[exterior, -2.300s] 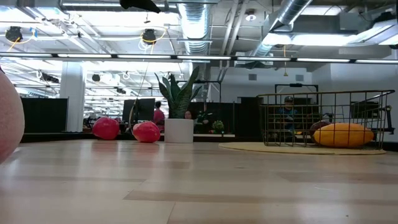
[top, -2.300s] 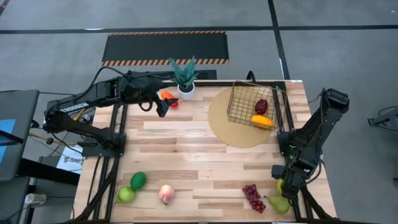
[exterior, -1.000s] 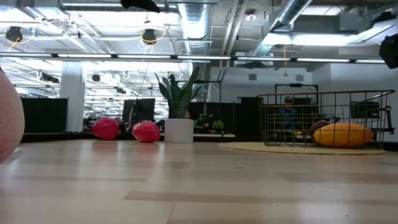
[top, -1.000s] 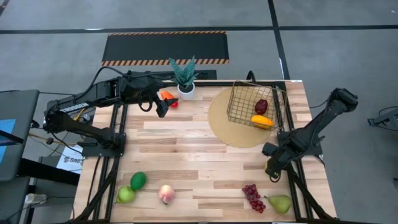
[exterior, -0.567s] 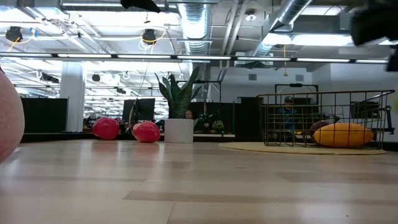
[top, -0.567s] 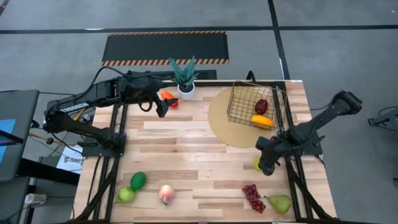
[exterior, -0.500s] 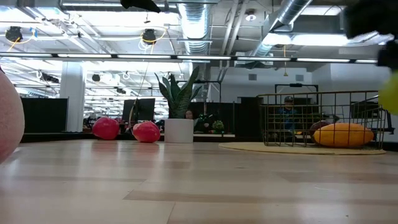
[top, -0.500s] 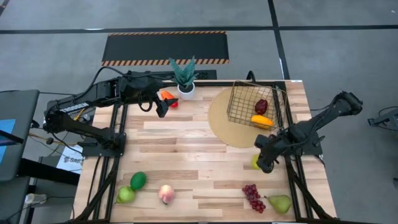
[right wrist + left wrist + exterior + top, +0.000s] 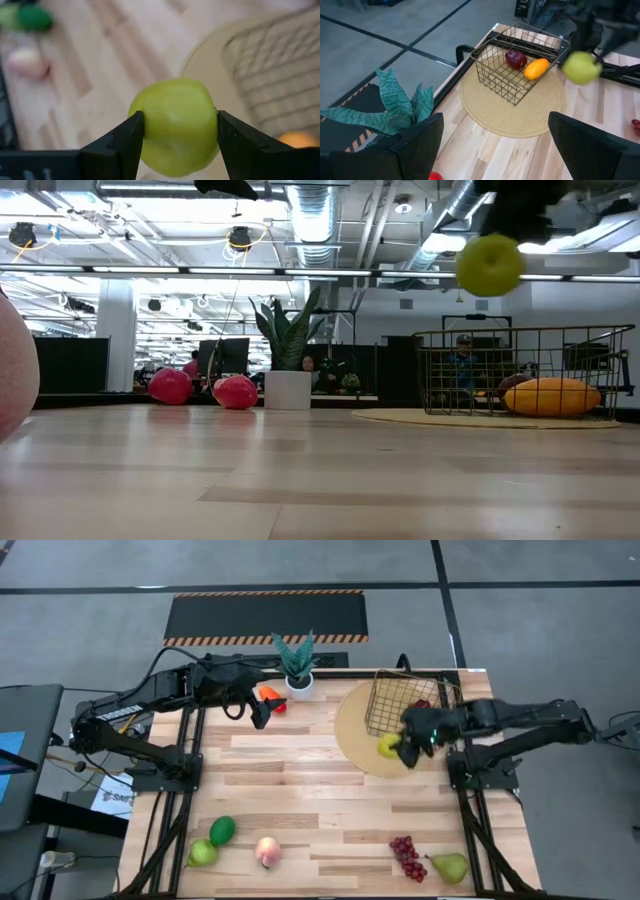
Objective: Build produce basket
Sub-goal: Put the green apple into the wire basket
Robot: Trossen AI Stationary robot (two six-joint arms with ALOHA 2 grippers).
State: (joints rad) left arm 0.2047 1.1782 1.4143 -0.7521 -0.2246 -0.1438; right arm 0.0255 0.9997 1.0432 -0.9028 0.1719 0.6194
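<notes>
Swung from the table's near right edge up to the basket (image 9: 412, 708), carrying a green apple (image 9: 389, 745). Left gripper (image 9: 262, 712) waiting open by the plant (image 9: 296, 660). Right gripper (image 9: 404, 746) clamped on apple, just beside basket's left wall. Better to clear the rim, centre over the basket's empty left part, then release low.

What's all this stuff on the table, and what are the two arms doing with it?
basket: one, brass wire, on the mat at the far right.
mat: one, round, tan, under the basket.
mango: one, yellow-orange, in the basket.
dark red fruit: one, in the basket.
potted plant: one, green in a white pot, far edge.
red fruits: two, beside the plant.
avocado, green apple, peach: one each, near left.
grapes: one purple bunch, near right.
pear: one, green, near right corner.
left gripper: open, waiting by the plant.
right gripper: shut on a yellow-green apple, in the air by the basket.
</notes>
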